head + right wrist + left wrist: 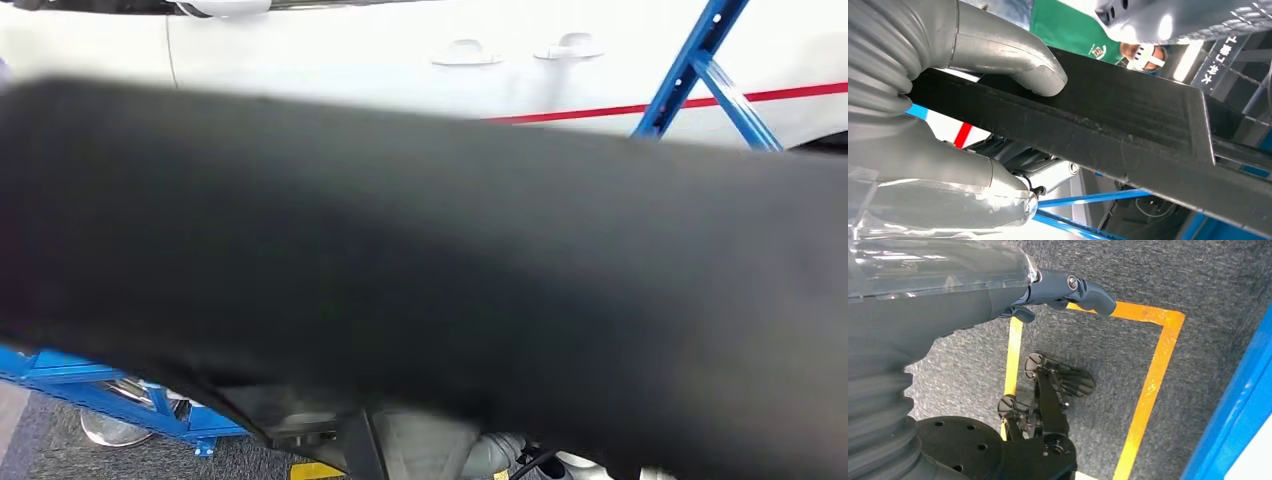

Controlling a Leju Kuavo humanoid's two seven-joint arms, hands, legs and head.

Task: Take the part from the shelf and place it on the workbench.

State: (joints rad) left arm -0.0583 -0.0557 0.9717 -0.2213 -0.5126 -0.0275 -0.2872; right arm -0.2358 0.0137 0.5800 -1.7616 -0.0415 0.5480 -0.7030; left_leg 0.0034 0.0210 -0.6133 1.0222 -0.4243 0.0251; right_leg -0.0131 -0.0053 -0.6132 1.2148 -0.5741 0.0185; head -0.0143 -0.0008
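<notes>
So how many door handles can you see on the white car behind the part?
2. Both sit side by side on the white car in the head view: one left, one right. The black part blocks much below, so more may be hidden.

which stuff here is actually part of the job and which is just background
Job:
- black part, long and flat, lying across the head view
- right hand, holding the part
- left hand

Background:
- white car
- blue rack
- yellow floor marking
- grey carpet

Bright, even indoor lighting.
The black part (420,270) is blurred close to the head camera; glare on the ceiling lamp (1188,57).
</notes>
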